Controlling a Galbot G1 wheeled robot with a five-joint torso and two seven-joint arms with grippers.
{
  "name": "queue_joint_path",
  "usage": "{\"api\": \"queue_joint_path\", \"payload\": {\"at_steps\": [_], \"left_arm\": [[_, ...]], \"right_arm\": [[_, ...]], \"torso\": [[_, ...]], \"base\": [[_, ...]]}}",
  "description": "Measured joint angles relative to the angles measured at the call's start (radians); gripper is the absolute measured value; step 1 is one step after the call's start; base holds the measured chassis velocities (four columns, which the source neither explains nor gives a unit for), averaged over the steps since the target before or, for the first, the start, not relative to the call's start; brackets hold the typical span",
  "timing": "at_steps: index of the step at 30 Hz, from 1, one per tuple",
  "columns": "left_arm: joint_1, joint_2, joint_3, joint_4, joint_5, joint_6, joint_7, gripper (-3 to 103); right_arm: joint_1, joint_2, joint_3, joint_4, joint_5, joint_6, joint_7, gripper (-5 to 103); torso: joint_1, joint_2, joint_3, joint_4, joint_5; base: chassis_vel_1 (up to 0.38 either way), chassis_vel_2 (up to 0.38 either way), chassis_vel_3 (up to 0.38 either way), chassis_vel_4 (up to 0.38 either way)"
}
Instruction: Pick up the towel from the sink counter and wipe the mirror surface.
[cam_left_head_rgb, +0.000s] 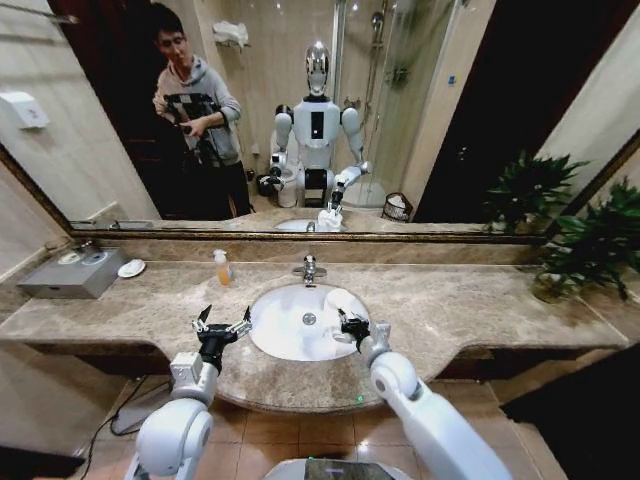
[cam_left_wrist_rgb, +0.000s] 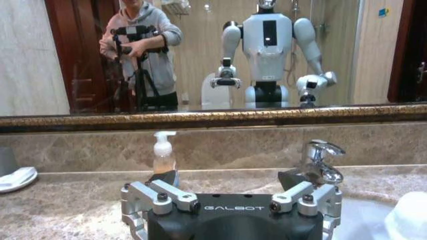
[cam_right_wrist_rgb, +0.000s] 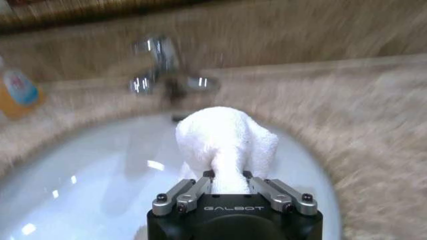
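Observation:
The white towel (cam_left_head_rgb: 340, 303) (cam_right_wrist_rgb: 223, 142) hangs bunched over the right side of the oval basin, and my right gripper (cam_left_head_rgb: 346, 324) (cam_right_wrist_rgb: 227, 176) is shut on its near end. A corner of the towel (cam_left_wrist_rgb: 408, 220) also peeks in at the edge of the left wrist view. My left gripper (cam_left_head_rgb: 222, 323) (cam_left_wrist_rgb: 230, 182) is open, hovering above the sink counter (cam_left_head_rgb: 450, 310) just left of the basin, with nothing between its fingers. The mirror (cam_left_head_rgb: 400, 110) (cam_left_wrist_rgb: 200, 60) spans the wall behind the counter and reflects me and a person with a tripod.
A chrome faucet (cam_left_head_rgb: 309, 268) (cam_right_wrist_rgb: 160, 65) stands behind the white basin (cam_left_head_rgb: 290, 330). A soap bottle (cam_left_head_rgb: 222, 267) (cam_left_wrist_rgb: 163, 152) is left of it, a soap dish (cam_left_head_rgb: 131, 268) and a grey box (cam_left_head_rgb: 70, 272) farther left. A potted plant (cam_left_head_rgb: 590, 250) fills the counter's right end.

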Motion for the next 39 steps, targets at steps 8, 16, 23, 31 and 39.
{"api": "queue_joint_path", "payload": {"at_steps": [8, 16, 23, 31, 39], "left_arm": [[0.0, 0.0, 0.0, 0.0, 0.0, 0.0, 0.0, 100], [0.0, 0.0, 0.0, 0.0, 0.0, 0.0, 0.0, 100], [0.0, 0.0, 0.0, 0.0, 0.0, 0.0, 0.0, 100], [0.0, 0.0, 0.0, 0.0, 0.0, 0.0, 0.0, 100], [0.0, 0.0, 0.0, 0.0, 0.0, 0.0, 0.0, 100]], "right_arm": [[0.221, 0.064, -0.182, -0.181, 0.087, -0.009, 0.122, 15], [0.245, 0.049, -0.244, -0.311, 0.028, 0.001, 0.096, 15], [0.235, 0.106, -0.211, -0.428, -0.042, 0.024, 0.041, 15], [0.26, 0.317, -0.229, -0.523, -0.088, 0.051, -0.024, 15], [0.238, 0.396, -0.248, -0.458, -0.087, 0.063, -0.029, 15]], "torso": [[0.0, 0.0, 0.0, 0.0, -0.0003], [0.0, 0.0, 0.0, -0.001, -0.0003], [0.0, 0.0, 0.0, -0.0005, -0.0003], [0.0, 0.0, 0.0, -0.0002, -0.0007], [0.0, 0.0, 0.0, 0.0003, 0.0001]], "base": [[0.0, 0.0, 0.0, 0.0], [0.0, 0.0, 0.0, 0.0], [0.0, 0.0, 0.0, 0.0], [0.0, 0.0, 0.0, 0.0], [0.0, 0.0, 0.0, 0.0]]}}
